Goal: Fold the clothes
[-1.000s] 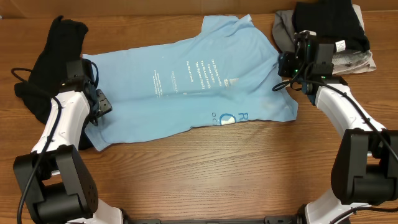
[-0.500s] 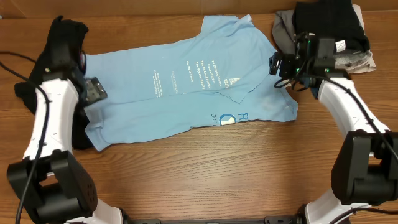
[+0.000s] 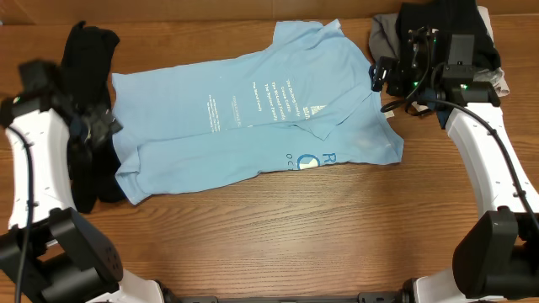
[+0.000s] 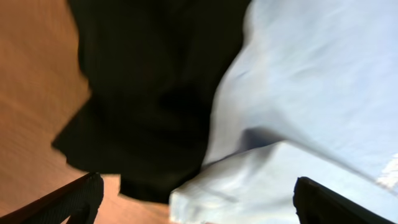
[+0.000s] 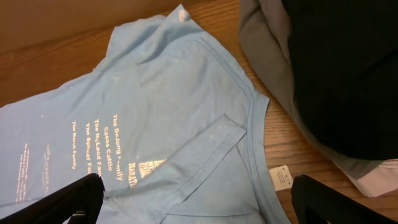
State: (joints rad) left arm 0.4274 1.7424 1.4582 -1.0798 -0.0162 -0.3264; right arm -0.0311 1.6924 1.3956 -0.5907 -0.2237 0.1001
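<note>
Step judged: first fold already made, lengthwise, nothing grasped. A light blue cotton T-shirt with white lettering (image 3: 253, 118) lies folded on the wooden table (image 3: 278, 236), upper centre of the overhead frame, neck end at right, hem end at left. One sleeve strip is flipped onto the chest near the neck.

Fingers of the left gripper (image 4: 196, 186) are apart and empty. It hangs at frame left where the shirt's hem corner meets a black crumpled garment (image 3: 84, 59).

Fingers of the right gripper (image 5: 197, 183) are also apart and empty, above the neck end, beside stacked black and grey garments (image 3: 446, 34) at upper right.

The next move likely needs each gripper lowered onto a shirt edge, pinching blue cloth only, not the black cloth touching it.
</note>
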